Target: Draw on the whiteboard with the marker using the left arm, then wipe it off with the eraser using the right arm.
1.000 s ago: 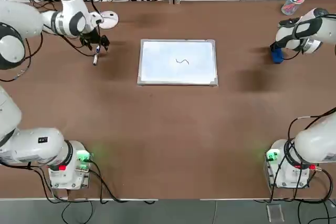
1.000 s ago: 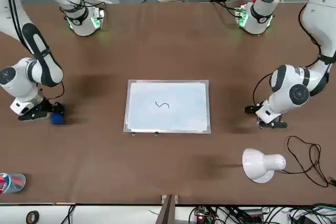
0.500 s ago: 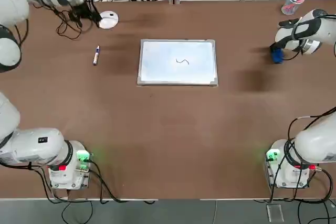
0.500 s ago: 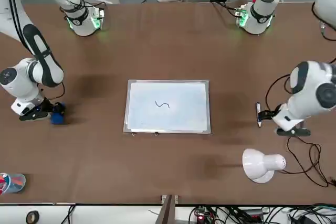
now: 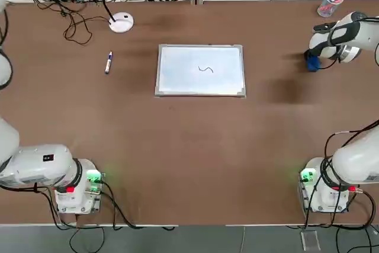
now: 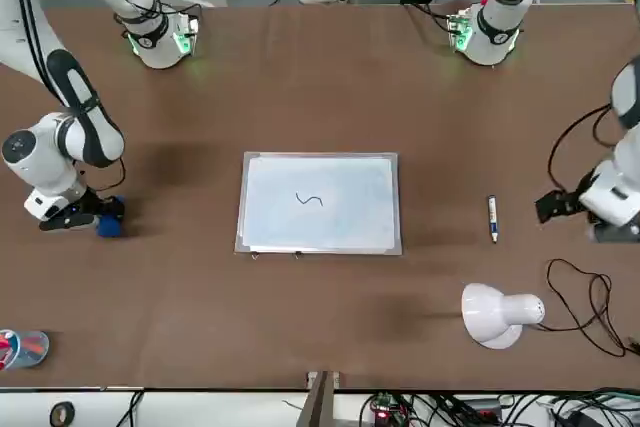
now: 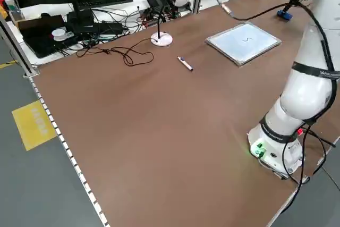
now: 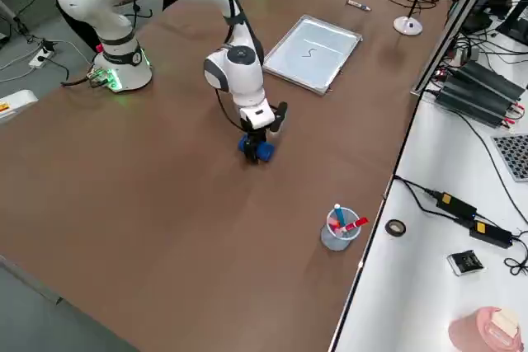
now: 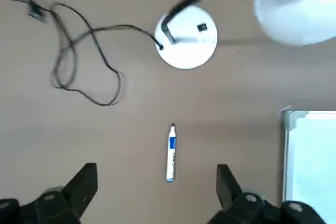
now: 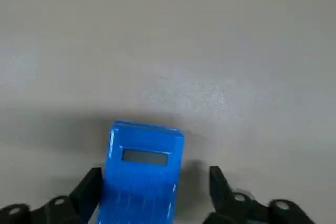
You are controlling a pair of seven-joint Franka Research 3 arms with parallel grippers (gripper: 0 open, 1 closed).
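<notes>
Brown worktop (image 5: 195, 158). I've got left pincer (image 9: 159, 174) wide, empty, far left; right pincer (image 10: 157, 168) open around eraser (image 10: 137, 198), far right; off-centre closing could skew it.

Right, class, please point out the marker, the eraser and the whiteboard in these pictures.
Marker (image 9: 171, 156): left wrist view, on the middle of its white barrel.
Eraser (image 10: 139, 187): right wrist view, on its blue body below the grey slot.
Whiteboard (image 5: 201, 81): top view, on the white surface below the squiggle.
</notes>
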